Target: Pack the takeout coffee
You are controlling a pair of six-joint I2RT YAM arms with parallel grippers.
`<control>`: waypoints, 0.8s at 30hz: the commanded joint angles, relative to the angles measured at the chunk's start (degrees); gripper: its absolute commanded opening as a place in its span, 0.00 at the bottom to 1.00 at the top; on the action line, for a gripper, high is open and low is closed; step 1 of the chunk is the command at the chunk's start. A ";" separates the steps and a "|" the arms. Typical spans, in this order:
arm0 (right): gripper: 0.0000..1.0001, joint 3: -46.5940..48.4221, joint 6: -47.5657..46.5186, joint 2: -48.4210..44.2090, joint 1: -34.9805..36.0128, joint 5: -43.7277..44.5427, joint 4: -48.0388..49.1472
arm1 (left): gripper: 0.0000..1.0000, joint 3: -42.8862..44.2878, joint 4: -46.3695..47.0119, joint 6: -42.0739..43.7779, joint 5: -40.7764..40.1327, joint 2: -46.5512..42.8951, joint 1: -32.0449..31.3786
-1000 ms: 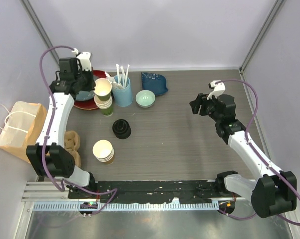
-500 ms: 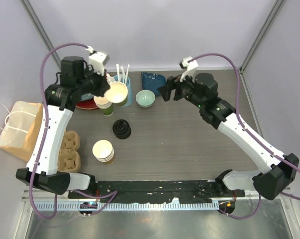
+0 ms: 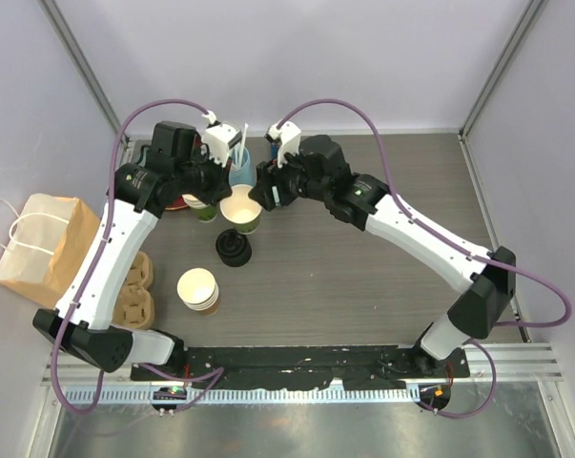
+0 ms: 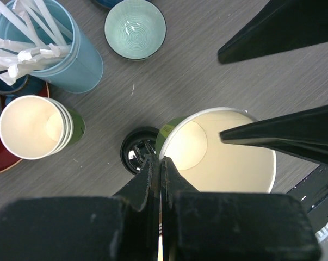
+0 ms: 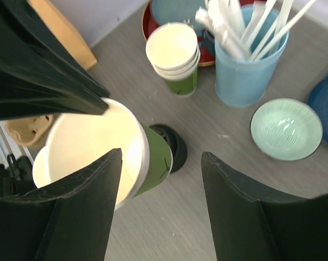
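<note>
Your left hand pinched the rim of the green cup, right hand gaped near it; likely light, crushable, best taken gently by the wall.

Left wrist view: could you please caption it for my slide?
Left gripper pinches the rim of a lidless green cup near the black lids, right gripper open nearby.

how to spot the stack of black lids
From the brown paper bag on the left, go right onto the table. The stack of black lids sits between a cream-rimmed cup stack and the held green cup. It alone is black; its neighbours are pale open cups.
</note>
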 commanded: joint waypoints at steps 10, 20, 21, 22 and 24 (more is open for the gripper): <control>0.09 5.48 -1.64 5.12 0.13 -0.26 -6.41 | 0.00 -0.15 0.83 -0.04 3.16 -1.25 -0.06; 0.01 2.67 -4.36 2.05 -2.15 18.62 -13.35 | 0.88 -0.94 1.44 0.48 0.79 -1.77 -0.15; 0.01 1.88 -4.01 0.91 -3.29 19.34 -13.87 | 0.94 -0.76 1.44 0.57 0.18 -2.04 -0.15; 0.01 -0.13 -3.49 0.38 -6.52 19.61 -14.75 | 0.98 -0.76 1.44 0.66 -0.61 -2.04 -0.06; 0.01 -2.95 -1.64 -0.59 -10.31 17.78 -15.11 | 1.00 -1.20 1.62 1.01 -2.90 -2.39 -0.15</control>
